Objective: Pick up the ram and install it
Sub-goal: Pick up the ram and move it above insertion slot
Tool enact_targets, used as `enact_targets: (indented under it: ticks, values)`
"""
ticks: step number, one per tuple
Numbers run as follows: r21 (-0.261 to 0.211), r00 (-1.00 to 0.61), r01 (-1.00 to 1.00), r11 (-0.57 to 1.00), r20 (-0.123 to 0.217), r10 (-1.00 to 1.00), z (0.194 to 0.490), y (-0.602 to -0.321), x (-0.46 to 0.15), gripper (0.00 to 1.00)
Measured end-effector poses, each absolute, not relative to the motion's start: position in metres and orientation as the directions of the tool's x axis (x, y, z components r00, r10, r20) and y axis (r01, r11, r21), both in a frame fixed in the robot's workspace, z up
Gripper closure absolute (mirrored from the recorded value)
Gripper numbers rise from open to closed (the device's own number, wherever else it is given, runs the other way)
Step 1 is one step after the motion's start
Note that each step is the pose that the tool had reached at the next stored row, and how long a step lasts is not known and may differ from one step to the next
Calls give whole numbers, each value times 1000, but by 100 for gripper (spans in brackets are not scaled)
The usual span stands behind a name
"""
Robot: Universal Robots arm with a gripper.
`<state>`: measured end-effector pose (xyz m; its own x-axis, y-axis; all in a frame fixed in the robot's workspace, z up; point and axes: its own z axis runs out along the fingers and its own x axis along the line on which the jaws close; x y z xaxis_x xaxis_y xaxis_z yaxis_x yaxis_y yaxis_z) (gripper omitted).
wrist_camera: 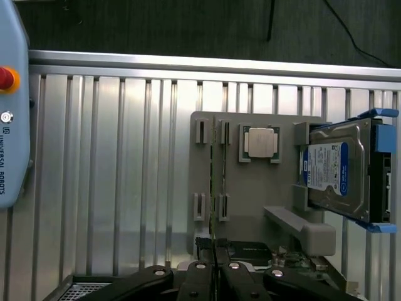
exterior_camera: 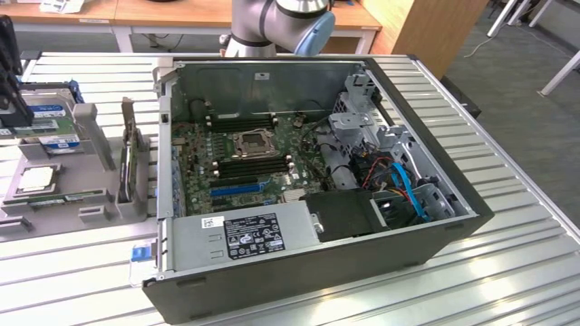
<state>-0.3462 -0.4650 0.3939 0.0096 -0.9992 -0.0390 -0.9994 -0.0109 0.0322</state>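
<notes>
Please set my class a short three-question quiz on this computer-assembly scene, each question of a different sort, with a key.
1. True or false: the gripper is holding the ram.
2. Multiple choice: on the grey holder, what lies between the other ram and the hard drive?
A) a processor chip
B) a cooling fan
C) a screwdriver
3. Short answer: are the gripper's fingers open or shut?

Key
1. True: the gripper holds the ram above the grey holder.
2. A
3. Shut
</notes>
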Motion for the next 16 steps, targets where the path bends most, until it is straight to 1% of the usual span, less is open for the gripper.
enact_targets:
  ticks: [16]
  values:
    - [32,23,-999,-25,-39,-999,394,-465,-307,88]
